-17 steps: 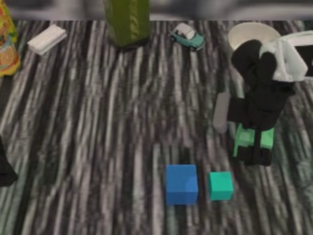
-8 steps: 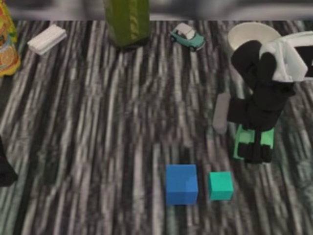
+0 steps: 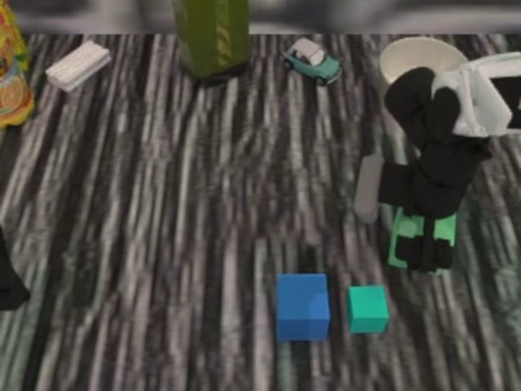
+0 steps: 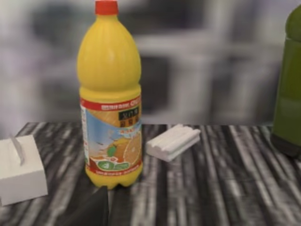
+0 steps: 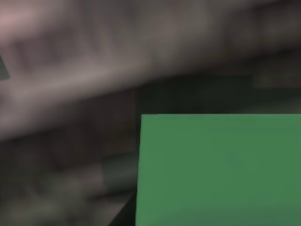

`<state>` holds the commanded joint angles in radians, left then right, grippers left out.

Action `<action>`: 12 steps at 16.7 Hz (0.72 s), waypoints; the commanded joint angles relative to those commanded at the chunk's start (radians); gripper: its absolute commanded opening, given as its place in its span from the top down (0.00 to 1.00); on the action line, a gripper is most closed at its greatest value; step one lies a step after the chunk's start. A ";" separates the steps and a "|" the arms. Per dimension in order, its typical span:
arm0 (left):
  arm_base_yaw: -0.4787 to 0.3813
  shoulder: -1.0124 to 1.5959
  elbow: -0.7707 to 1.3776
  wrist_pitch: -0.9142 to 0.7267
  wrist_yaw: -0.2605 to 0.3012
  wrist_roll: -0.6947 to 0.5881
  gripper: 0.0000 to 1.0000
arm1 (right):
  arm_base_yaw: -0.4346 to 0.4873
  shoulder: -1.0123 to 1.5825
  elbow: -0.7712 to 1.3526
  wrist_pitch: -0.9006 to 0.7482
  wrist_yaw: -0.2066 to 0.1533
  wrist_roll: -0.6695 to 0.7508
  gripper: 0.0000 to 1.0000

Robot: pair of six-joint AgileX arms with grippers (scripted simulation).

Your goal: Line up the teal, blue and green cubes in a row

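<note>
Two fingers of the right gripper [image 3: 425,251] closed around the green cube [image 3: 398,241], teal cube [image 3: 367,309] just below-left of it, blue cube [image 3: 302,305] beyond, left gripper [image 3: 8,285] parked at the bench's left edge, its opening unclear.

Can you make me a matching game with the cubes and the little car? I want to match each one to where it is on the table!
Things:
1. green cube
2. blue cube
3. teal cube
4. toy car

Places:
A. at the far edge, near the olive-green bottle
B. between the other two cubes
C. under the right gripper
D. leftmost cube, near the front edge

Pairs: 1-C, 2-D, 3-B, 4-A
</note>
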<state>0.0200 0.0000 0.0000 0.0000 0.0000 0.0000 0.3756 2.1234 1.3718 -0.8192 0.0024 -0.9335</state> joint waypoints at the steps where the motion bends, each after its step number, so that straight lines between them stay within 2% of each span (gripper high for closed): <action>1: 0.000 0.000 0.000 0.000 0.000 0.000 0.00 | 0.000 0.000 0.000 0.000 0.000 0.000 1.00; 8: 0.000 0.000 0.000 0.000 0.000 0.000 0.00 | -0.001 -0.013 0.003 -0.014 -0.002 0.005 1.00; 12: 0.000 0.000 0.000 0.000 0.000 0.000 0.00 | 0.000 -0.055 0.073 -0.130 -0.003 0.005 1.00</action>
<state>0.0200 0.0000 0.0000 0.0000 0.0000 0.0000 0.3756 2.0681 1.4449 -0.9490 -0.0003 -0.9282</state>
